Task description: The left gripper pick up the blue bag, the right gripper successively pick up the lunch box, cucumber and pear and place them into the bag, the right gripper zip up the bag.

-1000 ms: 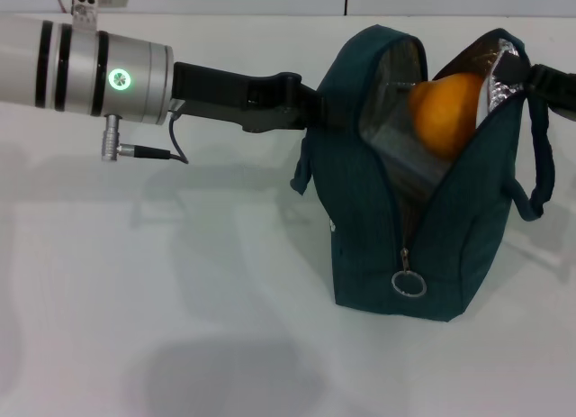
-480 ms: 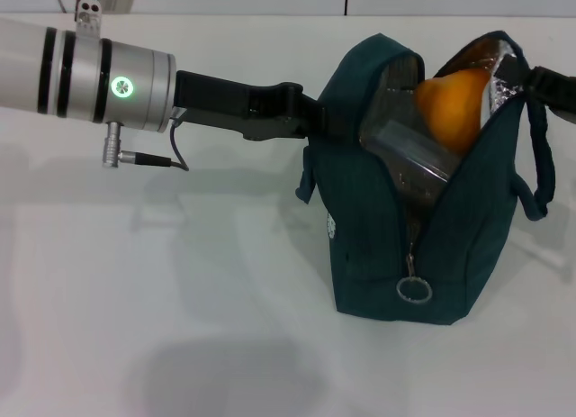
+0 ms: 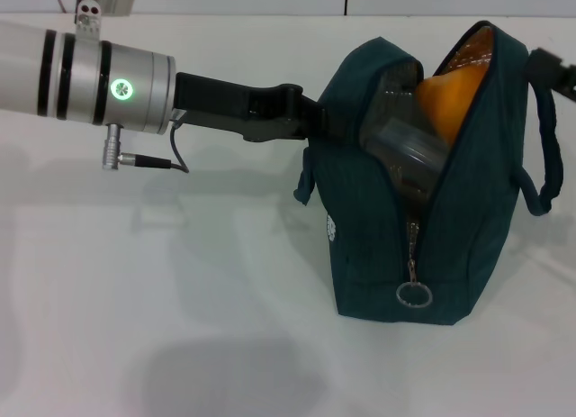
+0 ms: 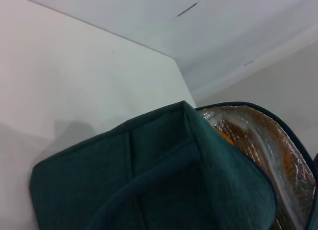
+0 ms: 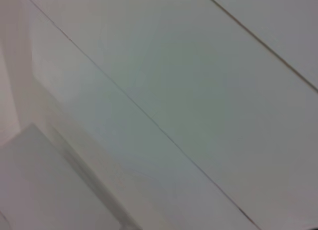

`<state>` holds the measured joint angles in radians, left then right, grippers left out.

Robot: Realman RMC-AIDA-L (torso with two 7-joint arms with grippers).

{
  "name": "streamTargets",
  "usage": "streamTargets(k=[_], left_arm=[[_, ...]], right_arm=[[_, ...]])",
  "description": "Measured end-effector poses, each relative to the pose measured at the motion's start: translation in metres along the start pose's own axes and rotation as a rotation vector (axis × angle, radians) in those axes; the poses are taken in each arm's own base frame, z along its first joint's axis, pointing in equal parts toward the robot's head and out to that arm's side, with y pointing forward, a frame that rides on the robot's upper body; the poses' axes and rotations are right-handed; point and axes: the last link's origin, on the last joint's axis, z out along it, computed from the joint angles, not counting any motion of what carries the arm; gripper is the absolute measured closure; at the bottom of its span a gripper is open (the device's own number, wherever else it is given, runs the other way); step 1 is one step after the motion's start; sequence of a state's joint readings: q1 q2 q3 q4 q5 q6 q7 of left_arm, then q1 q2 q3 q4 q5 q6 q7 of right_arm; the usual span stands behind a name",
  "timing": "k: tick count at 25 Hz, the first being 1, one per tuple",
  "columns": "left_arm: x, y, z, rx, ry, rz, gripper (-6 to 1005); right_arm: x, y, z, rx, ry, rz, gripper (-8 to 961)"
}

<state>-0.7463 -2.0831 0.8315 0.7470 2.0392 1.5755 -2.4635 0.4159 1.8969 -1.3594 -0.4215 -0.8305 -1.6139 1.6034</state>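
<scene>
**Teal bag standing half-open, pear + box inside**

Teal-blue fabric; the blue bag [image 3: 423, 228] stands upright on the white table [image 3: 180, 327] at roughly 3 o'clock of the head view; zip undone from the top, ring pull [image 3: 412, 294] hanging low at the bag's 6 o'clock. Left gripper [image 3: 310, 120] comes in from 9 o'clock on its silver arm and meets the bag's upper side panel; fingertips hidden by the fabric, so can't tell how wide they are, but most likely holding the bag's fabric. Pear [image 3: 450, 97] sits up in the mouth, approx 1 o'clock of the lunch box [image 3: 405, 151], touching it; silver lining [image 4: 258, 140] visible in the left wrist view. Right gripper [image 3: 551, 70] just a dark bit at 2 o'clock by the handle [image 3: 540, 156]; fingers not readable. Cucumber not visible.
</scene>
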Motion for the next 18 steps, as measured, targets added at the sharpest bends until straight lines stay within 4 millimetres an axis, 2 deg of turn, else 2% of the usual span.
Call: streamTargets(k=[3, 8, 14, 16, 17, 18], left_arm=[[0.000, 0.000, 0.000, 0.000, 0.000, 0.002, 958], [-0.001, -0.001, 0.000, 0.004, 0.000, 0.002, 957], [0.000, -0.004, -0.004, 0.013, 0.012, -0.003, 957], [0.000, -0.004, -0.004, 0.015, 0.012, -0.003, 957], [-0.001, -0.005, -0.004, 0.018, 0.010, -0.004, 957], [-0.001, -0.005, -0.004, 0.018, 0.010, -0.005, 957]], right_arm=[[0.002, 0.003, -0.012, 0.003, -0.026, -0.032, 426], [0.015, 0.015, -0.030, -0.033, -0.006, -0.127, 321], [0.060, 0.028, -0.036, -0.116, 0.146, -0.268, 194], [0.083, 0.033, -0.037, -0.144, 0.207, -0.347, 185], [0.083, 0.033, -0.037, -0.144, 0.207, -0.347, 181], [0.092, 0.035, -0.037, -0.153, 0.225, -0.368, 176]])
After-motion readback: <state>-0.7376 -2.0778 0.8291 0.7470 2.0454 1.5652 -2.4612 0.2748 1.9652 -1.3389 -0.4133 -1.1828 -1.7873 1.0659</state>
